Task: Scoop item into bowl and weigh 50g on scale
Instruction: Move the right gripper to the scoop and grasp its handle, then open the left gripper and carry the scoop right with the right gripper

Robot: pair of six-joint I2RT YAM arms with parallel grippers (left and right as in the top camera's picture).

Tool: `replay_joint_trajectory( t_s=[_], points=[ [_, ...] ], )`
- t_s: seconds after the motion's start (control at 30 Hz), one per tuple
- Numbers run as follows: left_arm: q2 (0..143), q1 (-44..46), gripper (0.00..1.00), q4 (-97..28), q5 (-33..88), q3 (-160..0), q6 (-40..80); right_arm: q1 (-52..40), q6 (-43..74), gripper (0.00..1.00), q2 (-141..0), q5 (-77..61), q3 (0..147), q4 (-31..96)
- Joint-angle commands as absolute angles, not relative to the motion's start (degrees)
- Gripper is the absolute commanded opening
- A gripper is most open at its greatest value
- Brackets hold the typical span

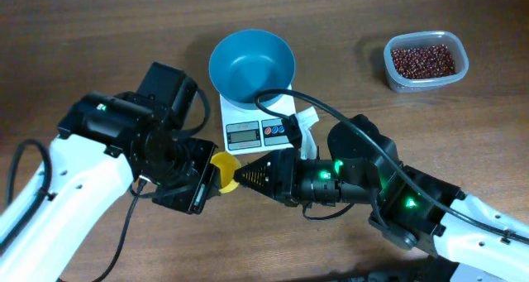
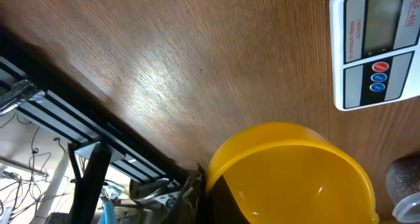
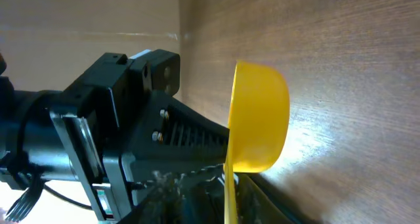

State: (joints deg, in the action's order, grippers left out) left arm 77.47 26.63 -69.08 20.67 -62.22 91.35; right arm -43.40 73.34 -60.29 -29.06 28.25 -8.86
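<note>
Two claws, left (image 1: 208, 183) and right (image 1: 245, 176), meet at a yellow plastic scoop (image 1: 223, 168) just before the white square scale (image 1: 258, 133); at least one grips it, but which, or whether both do, I cannot tell. The round teal-blue plastic bowl (image 1: 252, 67) on the scale is empty. Next, probably: carry the scoop to the red-brown beans (image 1: 422, 61), well right of the scale.

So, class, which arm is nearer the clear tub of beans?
Right. The right arm lies below-left of the tub; the left arm sits farther left, past the scale.
</note>
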Motion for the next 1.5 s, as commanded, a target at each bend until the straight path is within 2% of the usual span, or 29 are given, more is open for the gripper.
replay_joint_trajectory(
  t_s=[0.0,0.1,0.3,0.57,0.9,0.93,1.0,1.03,1.07,1.1,1.3,1.4,1.47],
  points=[
    [77.9,27.5,0.00,-69.1,21.2,-62.7,92.1,-43.9,73.2,0.26,-60.4,-27.6,29.5,-9.0],
    [77.9,27.5,0.00,-69.1,21.2,-62.7,92.1,-43.9,73.5,0.20,-60.4,-27.6,29.5,-9.0],
    [77.9,27.5,0.00,-69.1,21.2,-62.7,92.1,-43.9,74.5,0.18,-60.4,-27.8,29.5,-9.0],
    [77.9,27.5,0.00,-69.3,19.9,-62.7,92.1,-43.9,74.4,0.05,-60.4,-28.0,29.5,-9.0],
    [77.9,27.5,0.01,-73.2,19.9,-62.7,92.1,-43.9,74.4,0.04,-60.4,-26.3,29.5,-9.0],
    [77.9,27.5,0.05,-73.2,19.9,-62.7,92.1,-43.9,74.4,0.04,-60.4,-26.3,29.5,-9.0],
    [77.9,27.5,0.41,-73.2,19.9,-62.7,92.1,-43.9,74.4,0.04,-60.4,-25.2,29.5,-9.0],
    [77.9,27.5,0.69,-73.2,19.9,-62.7,92.1,-43.9,73.7,0.04,-60.4,-24.9,29.5,-9.0],
    [77.9,27.5,0.82,-73.2,19.9,-62.7,92.1,-43.9,72.2,0.04,-60.4,-24.7,29.5,-9.0],
    [77.9,27.5,0.99,-73.2,19.9,-62.7,92.1,-43.9,70.4,0.04,-60.4,-24.7,29.5,-8.8],
    [77.9,27.5,0.99,-73.1,19.9,-62.7,91.5,-43.9,54.9,0.04,-59.7,-23.4,29.6,-3.3],
    [77.9,27.5,0.99,-73.1,19.9,-62.7,86.1,-41.6,49.7,0.04,-54.6,-20.6,30.0,6.3],
    [77.9,27.5,0.99,-73.1,19.9,-62.7,82.5,-38.3,47.1,0.04,-48.7,-17.6,32.8,18.3]
  ],
)
